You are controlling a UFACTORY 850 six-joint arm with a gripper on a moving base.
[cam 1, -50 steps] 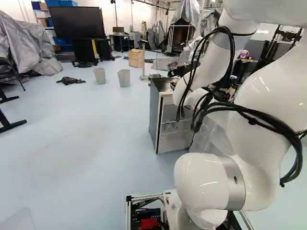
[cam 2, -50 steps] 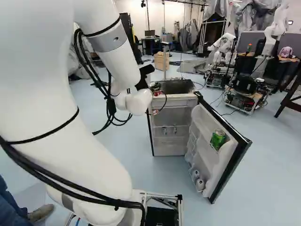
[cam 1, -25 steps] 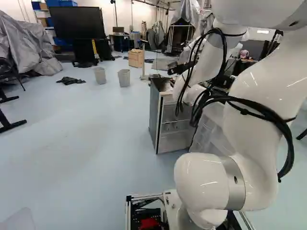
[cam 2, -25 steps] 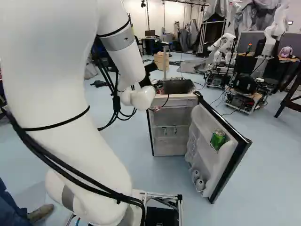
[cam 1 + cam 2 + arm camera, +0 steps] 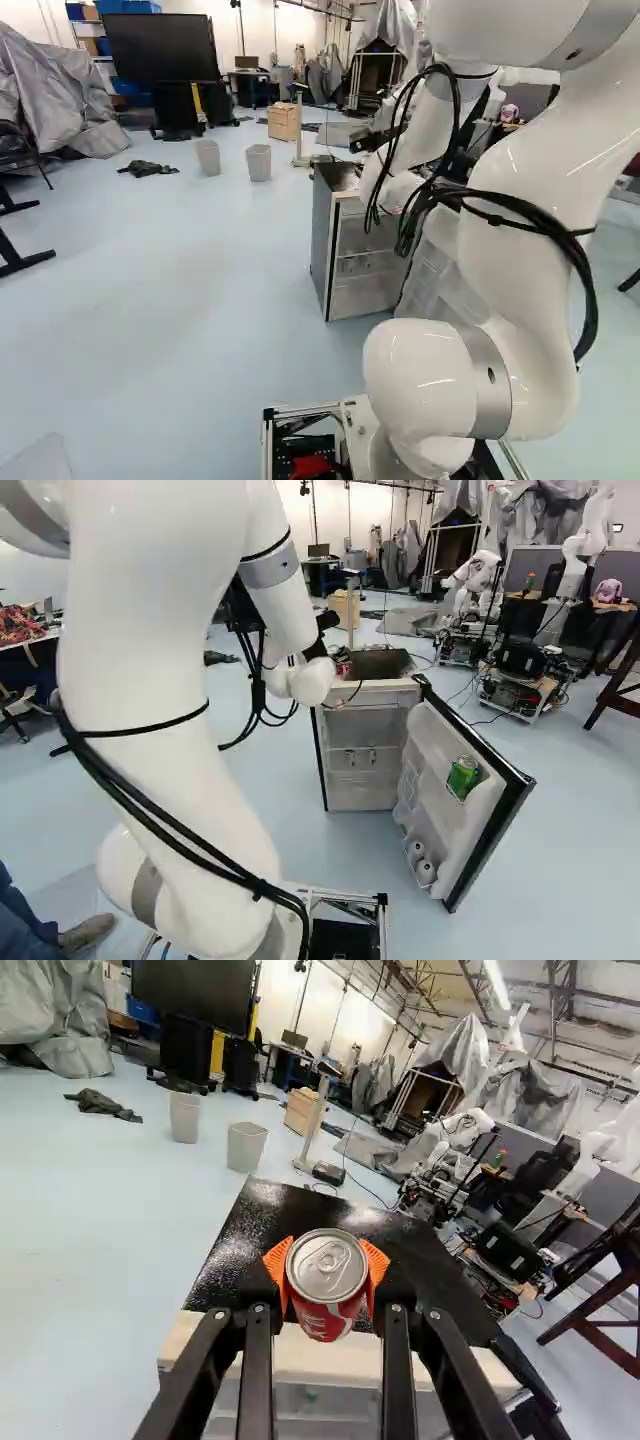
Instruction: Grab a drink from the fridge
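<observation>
In the right base view my gripper (image 5: pixel 342 668) is largely hidden behind the white wrist, over the top of the small fridge (image 5: pixel 375 692). The wrist view has the gripper (image 5: pixel 327 1270) shut on a red can (image 5: pixel 327 1298), with orange pads pressing it from both sides and its silver lid facing the camera. Behind the can spreads the fridge's black top (image 5: pixel 300 1215); whether the can touches it I cannot tell. The fridge door (image 5: pixel 440 750) stands wide open, holding a green can (image 5: pixel 463 777) on a shelf and white round items (image 5: pixel 420 864) lower down.
Two grey bins (image 5: pixel 208 157) (image 5: pixel 258 162) stand on the floor left of the fridge. A wooden box (image 5: pixel 284 121) is farther back. Another robot (image 5: pixel 480 580) and wheeled equipment (image 5: pixel 520 680) stand beyond the open door. A person's leg and shoe (image 5: pixel 86 933) show near my base.
My arm has swung: its upper links shifted left in the left base view and right in the right one, and the wrist moved slightly right there. Base, fridge and door stayed put.
</observation>
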